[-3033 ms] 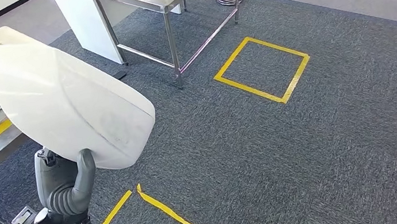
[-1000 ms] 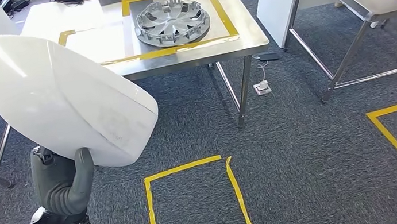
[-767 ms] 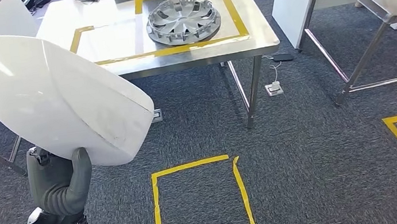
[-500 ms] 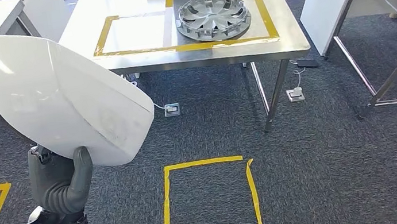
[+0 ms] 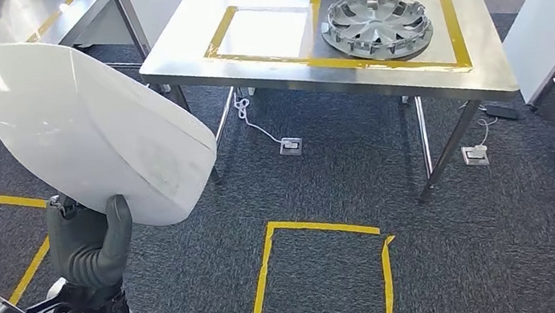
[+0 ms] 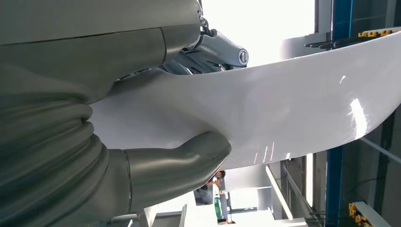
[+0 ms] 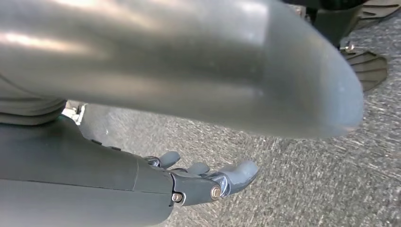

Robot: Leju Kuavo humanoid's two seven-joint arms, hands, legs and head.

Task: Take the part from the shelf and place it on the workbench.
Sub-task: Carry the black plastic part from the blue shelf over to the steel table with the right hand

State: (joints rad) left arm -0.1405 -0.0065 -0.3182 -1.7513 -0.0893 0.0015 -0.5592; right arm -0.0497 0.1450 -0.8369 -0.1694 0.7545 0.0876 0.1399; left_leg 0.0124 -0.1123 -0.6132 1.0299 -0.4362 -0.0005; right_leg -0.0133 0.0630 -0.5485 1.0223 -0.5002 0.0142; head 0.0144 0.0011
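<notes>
White part (image 5: 92, 128) is clamped at its lower edge between left hand's (image 5: 90, 246) fingers (image 6: 208, 47) and thumb.

Your head view looks forward and down from high up, over the left hand (image 5: 92, 246) toward the workbench (image 5: 313, 79) beyond it. Your left wrist view sits close behind that hand, sharing the white part (image 5: 93, 132) it grips. Your right wrist view faces carpet past the right hand (image 7: 208, 182).
</notes>
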